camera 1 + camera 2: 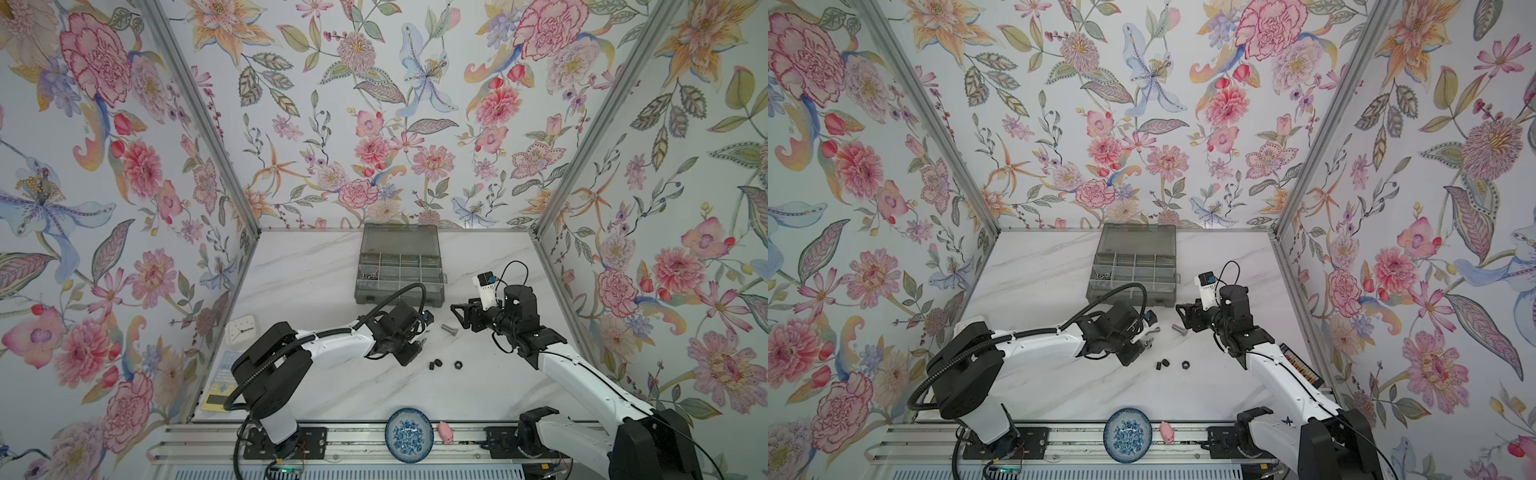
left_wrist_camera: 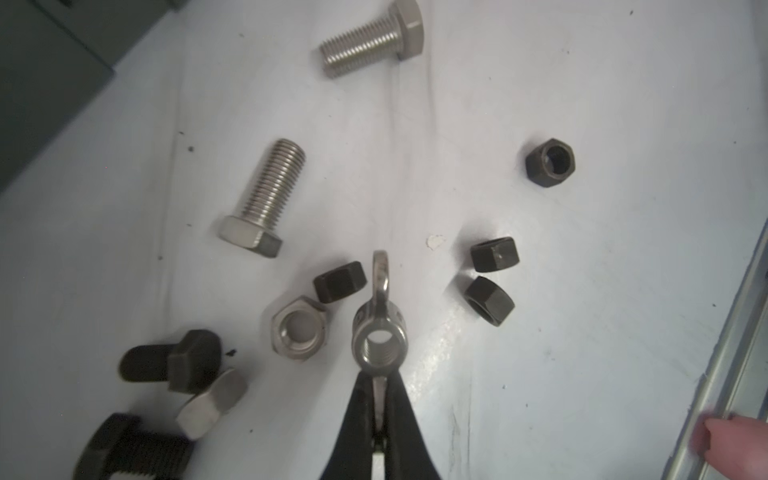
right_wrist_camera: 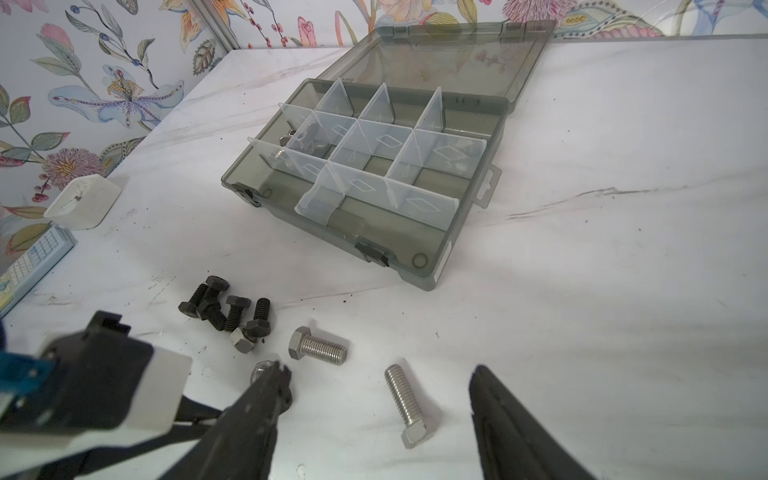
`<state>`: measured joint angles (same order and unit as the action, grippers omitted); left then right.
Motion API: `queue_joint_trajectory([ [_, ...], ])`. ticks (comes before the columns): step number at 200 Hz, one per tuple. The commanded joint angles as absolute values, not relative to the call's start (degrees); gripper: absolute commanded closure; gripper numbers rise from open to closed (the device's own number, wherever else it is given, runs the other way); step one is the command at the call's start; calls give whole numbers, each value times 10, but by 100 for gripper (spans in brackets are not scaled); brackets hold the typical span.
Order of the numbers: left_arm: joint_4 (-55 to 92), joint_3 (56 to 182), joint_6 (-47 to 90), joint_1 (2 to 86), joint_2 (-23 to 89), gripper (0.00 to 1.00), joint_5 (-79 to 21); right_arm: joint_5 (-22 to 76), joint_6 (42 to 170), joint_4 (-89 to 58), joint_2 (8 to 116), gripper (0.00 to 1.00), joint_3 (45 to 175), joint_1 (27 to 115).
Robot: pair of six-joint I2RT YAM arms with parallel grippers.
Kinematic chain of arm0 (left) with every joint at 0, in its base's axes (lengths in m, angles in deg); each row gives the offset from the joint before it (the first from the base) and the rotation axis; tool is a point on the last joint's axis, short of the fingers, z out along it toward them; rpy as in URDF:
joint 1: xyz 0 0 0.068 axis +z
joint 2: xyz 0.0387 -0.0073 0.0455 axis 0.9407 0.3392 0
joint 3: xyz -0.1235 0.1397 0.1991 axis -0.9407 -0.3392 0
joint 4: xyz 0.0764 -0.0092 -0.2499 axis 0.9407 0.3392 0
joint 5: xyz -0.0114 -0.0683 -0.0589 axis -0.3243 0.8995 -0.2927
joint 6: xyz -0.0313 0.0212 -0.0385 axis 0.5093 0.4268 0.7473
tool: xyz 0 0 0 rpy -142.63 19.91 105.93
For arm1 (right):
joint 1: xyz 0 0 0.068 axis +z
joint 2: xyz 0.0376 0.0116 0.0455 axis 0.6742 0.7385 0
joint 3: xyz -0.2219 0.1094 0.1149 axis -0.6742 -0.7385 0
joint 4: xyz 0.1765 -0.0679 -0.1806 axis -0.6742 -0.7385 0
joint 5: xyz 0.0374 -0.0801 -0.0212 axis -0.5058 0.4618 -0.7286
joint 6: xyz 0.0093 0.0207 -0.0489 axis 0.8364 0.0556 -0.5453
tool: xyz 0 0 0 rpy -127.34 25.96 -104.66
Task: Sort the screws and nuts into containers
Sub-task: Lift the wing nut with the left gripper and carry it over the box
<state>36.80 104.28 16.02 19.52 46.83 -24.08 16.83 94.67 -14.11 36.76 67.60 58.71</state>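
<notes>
Trouble brewing: your left claw (image 2: pixel 379 386) clamps the wing nut (image 2: pixel 379 332) by one thin ear, so any swing may twist it free; right claw (image 3: pixel 376 370) hangs spread.

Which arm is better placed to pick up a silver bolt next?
Right. The right gripper is open, and a silver bolt shows right ahead of it in its wrist view. The left gripper is shut on a silver wing nut.

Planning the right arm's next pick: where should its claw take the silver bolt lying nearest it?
Take the silver bolt mid-shank, from straight above. It lies flat, pointing lengthwise between the fingers of the open right claw, so they would likely close squarely across the round threads, clear of the hex head.
</notes>
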Motion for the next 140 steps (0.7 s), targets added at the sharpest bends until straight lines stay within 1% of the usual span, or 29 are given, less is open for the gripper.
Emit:
queue_joint_trajectory([
  [1,367,1044,176,250,425,100,-266,154,960,-121,362,27,669,582],
  [19,355,1056,188,301,411,100,-281,153,964,-119,366,27,668,581],
  [38,343,1084,205,355,420,100,-296,152,967,-113,371,27,667,580],
  [78,313,1164,224,442,504,100,-294,149,974,-110,376,27,671,580],
  [112,335,1237,208,467,583,100,-276,148,982,-108,372,27,667,580],
  [140,344,1269,199,476,622,100,-270,153,985,-105,368,27,661,580],
])
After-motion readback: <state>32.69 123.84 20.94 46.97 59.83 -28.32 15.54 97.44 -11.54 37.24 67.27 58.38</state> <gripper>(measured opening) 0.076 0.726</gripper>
